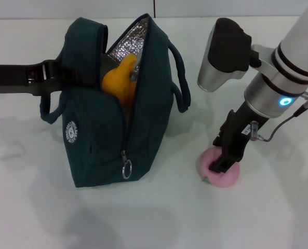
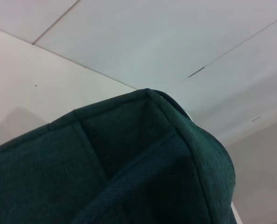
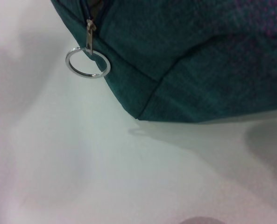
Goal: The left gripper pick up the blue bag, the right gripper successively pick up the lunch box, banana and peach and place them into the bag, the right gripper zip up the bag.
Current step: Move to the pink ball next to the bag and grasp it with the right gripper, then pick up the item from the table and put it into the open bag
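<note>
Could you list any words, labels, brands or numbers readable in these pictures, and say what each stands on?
None can be read.
Round white emblem on the side of the blue bag: lettering around its ring is too small to read.
White label on the right gripper, which is down on the peach: print too small to read.
The two wrist views show no text.

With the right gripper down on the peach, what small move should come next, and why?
Probably lift. The right gripper sits on the peach, which rests on the table beside the bag. The bag's top gapes, held by the left gripper, with the banana already inside. Raising the peach straight up would clear the bag's side before carrying it across.
</note>
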### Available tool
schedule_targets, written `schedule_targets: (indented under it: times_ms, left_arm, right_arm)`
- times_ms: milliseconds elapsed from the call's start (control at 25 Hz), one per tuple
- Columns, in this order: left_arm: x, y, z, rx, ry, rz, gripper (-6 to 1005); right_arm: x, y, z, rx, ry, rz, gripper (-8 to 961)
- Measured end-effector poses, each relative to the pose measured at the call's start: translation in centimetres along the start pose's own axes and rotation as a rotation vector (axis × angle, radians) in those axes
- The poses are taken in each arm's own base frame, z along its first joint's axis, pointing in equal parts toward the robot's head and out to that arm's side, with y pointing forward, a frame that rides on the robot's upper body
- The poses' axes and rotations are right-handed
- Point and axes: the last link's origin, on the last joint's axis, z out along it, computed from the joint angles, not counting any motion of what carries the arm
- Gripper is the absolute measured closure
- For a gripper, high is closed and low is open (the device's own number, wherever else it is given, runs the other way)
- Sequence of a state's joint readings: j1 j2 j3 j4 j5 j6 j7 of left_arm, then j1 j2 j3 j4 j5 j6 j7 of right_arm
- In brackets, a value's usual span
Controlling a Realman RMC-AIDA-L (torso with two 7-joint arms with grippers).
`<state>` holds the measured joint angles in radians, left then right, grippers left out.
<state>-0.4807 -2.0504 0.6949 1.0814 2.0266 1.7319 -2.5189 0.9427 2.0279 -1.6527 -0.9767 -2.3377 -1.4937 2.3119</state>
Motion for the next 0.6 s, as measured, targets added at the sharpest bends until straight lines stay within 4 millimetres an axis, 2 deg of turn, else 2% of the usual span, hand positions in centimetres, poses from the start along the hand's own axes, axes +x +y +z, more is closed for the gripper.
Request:
schedule_targets:
  times_ms: [160,280,440,520,600]
  left_arm:
    - [0.0,0.0,0.0,-0.002,0.001,0.0,964]
    - [0.0,0.1,0.0,-0.003,0.001,0.001,964]
    - [0.0,0.1,0.1,-0.005,0.001,0.004,964]
    - [0.0,0.1,0.1,-0.006,0.002,0.004,964]
    - [-0.1,0.0,0.1,-0.005,0.002,0.001,964]
  right_arm:
    - [-0.3,0.0,-0.3,0.004,-0.004,-0.011,217]
    - [-0.4,-0.1,-0.5,0.006,-0.015,-0.015,432]
    - [-0.4,-0.2,-0.9,0.014,-0.023,-0.015,633]
    - [-0.5,-0.4,-1.3,0.024,-0.029,-0.016,649]
    - [-0.5,-1.2,-2.8,0.058,-0.063,0.005,665]
